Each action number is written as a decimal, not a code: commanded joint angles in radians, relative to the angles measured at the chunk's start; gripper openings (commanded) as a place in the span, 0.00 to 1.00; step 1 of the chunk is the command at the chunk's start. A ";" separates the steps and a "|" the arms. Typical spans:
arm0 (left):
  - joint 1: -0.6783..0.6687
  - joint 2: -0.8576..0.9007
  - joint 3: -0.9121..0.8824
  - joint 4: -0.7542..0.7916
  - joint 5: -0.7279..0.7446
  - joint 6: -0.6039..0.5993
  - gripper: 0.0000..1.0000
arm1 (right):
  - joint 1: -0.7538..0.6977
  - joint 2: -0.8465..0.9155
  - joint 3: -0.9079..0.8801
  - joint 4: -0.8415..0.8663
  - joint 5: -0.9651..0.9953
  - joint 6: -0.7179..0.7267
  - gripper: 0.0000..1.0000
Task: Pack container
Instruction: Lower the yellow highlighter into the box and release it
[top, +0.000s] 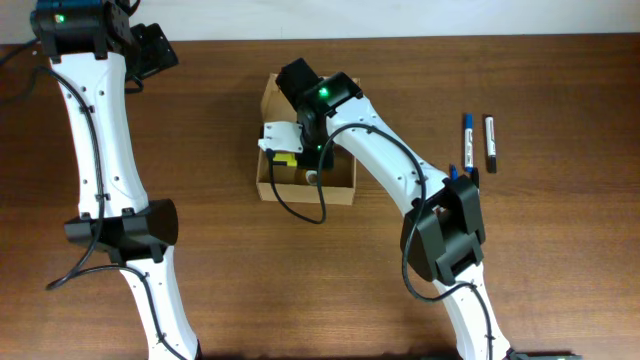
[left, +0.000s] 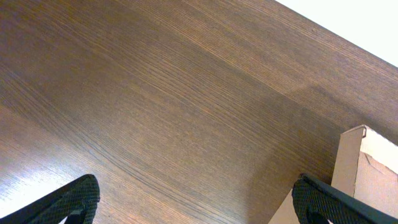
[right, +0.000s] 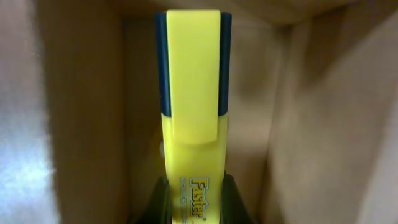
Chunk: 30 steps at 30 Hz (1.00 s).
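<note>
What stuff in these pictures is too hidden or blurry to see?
- Overhead: the right arm covers most of the inside of the box.
- Right wrist: the highlighter blocks the blurry box floor; the edge cuts off its lower end.
- Overhead: writing on the markers is too small to read.
- Left wrist: the edge cuts off all but a box corner.

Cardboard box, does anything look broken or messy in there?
Nothing stands out. The tan cardboard box looks undamaged, the right gripper holds a yellow plastic highlighter straight inside it, and two marker pens lie side by side nearby.
</note>
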 joint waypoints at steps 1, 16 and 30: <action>0.003 0.003 0.012 -0.003 -0.003 0.005 1.00 | -0.024 0.010 -0.046 0.024 -0.022 -0.007 0.04; 0.003 0.003 0.012 -0.003 -0.003 0.005 1.00 | -0.039 0.028 -0.072 0.055 -0.020 0.040 0.09; 0.003 0.003 0.012 -0.003 -0.003 0.005 1.00 | -0.040 0.007 0.122 -0.031 0.086 0.208 0.46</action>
